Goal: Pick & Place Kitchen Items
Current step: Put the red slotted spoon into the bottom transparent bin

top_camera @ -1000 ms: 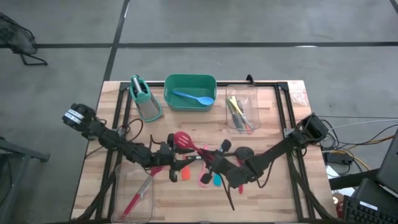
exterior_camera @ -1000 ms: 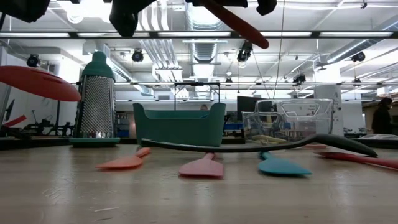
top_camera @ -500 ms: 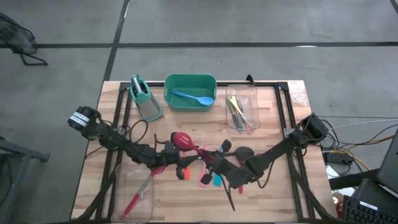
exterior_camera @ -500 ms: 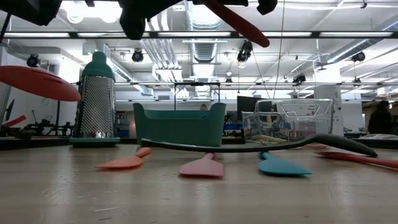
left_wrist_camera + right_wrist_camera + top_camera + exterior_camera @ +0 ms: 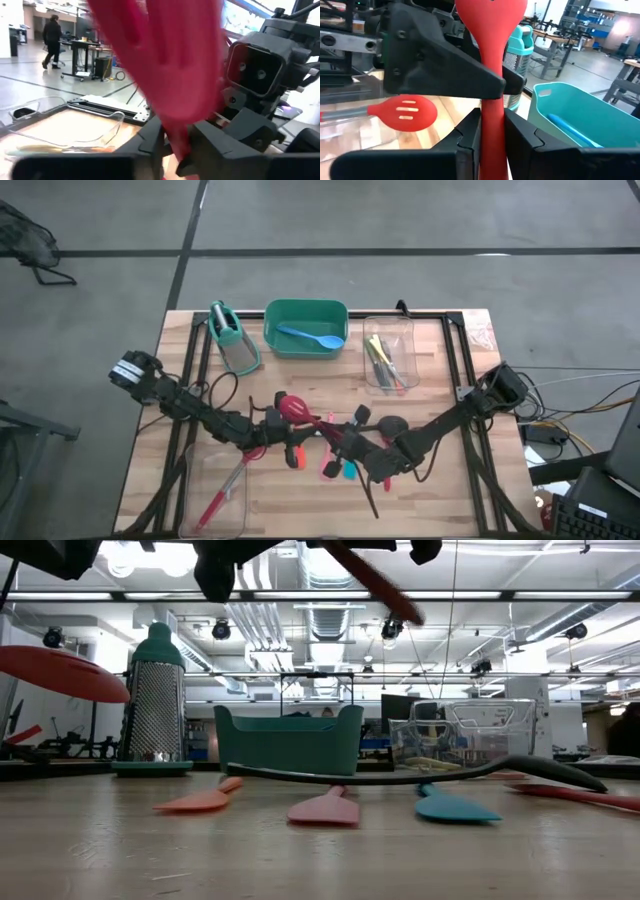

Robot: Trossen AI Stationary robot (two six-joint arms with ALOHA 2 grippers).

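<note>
Both grippers meet above the table's middle on one red slotted spoon, which is lifted clear. My left gripper comes from the table's left and my right gripper from the right. Each is shut on the spoon's handle. Below them an orange spatula, a pink spatula, a blue spatula and a black ladle lie flat on the wood. A blue spoon lies in the green tub. My left gripper has the spoon's neck, just behind the head, between its two fingers. It comes level from the table's left. The wide red head stands out past the fingers. The spoon is clear of the table. My right gripper pinches the spoon's handle between its two fingers, farther from the head than the left gripper's hold. It comes from the table's right. The handle runs on past the fingers to the head. The spoon hangs tilted, clear of the table.
A metal grater with a teal handle stands at the far left. A clear bin at the far right holds yellow-handled tools. A clear bin at the near left holds another red slotted spoon. A red utensil lies at the right.
My left gripper has gone a little toward the table's right, closer to my right gripper and the red spoon. The spoon has shifted slightly and is in motion in the low view. The utensils on the table have stayed where they were.
</note>
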